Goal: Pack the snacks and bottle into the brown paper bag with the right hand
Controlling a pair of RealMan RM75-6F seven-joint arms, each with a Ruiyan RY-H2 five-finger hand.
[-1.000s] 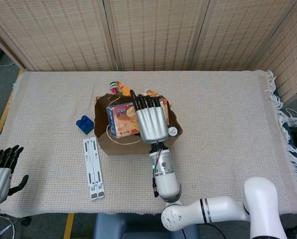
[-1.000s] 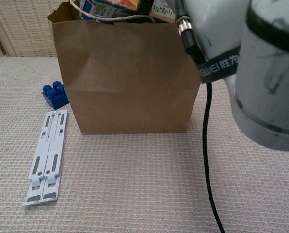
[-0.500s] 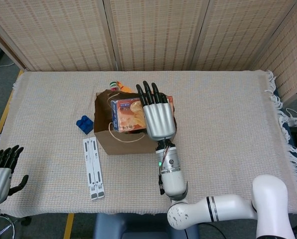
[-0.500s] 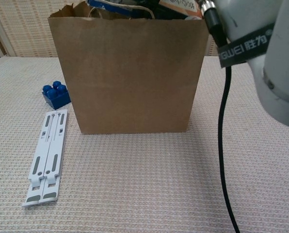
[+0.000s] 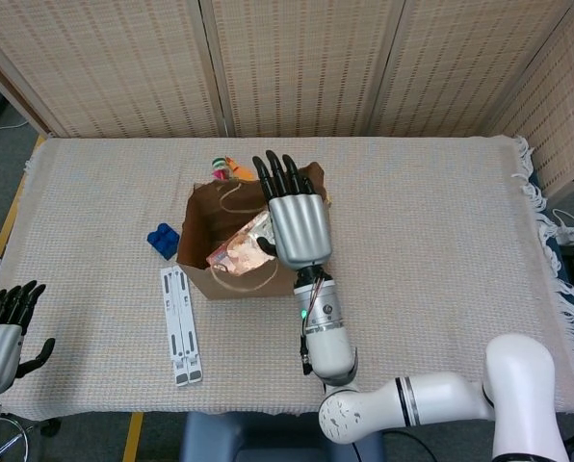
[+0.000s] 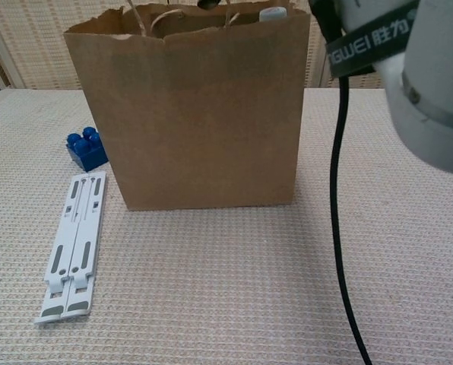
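Note:
The brown paper bag (image 5: pixel 198 207) stands upright at the middle of the table, its front wall filling the chest view (image 6: pixel 188 122). An orange snack box (image 5: pixel 237 248) lies tilted deep inside it. My right hand (image 5: pixel 295 219) hovers over the right half of the bag's mouth, fingers stretched out and pointing away, holding nothing. A white cap (image 6: pixel 273 13) shows just above the bag's rim in the chest view. A small colourful item (image 5: pixel 224 169) sits on the table right behind the bag. My left hand (image 5: pixel 0 337) hangs off the table's near left corner, fingers apart and empty.
A blue toy brick (image 5: pixel 163 240) (image 6: pixel 87 149) sits just left of the bag. A white folded stand (image 5: pixel 180 325) (image 6: pixel 72 245) lies flat in front of it. My right forearm with its black cable (image 6: pixel 340 190) rises at the right. Woven screens stand behind the table.
The snack box, held up at the bag's mouth beside my right hand before, has dropped down inside the bag. The hand has risen slightly and is empty.

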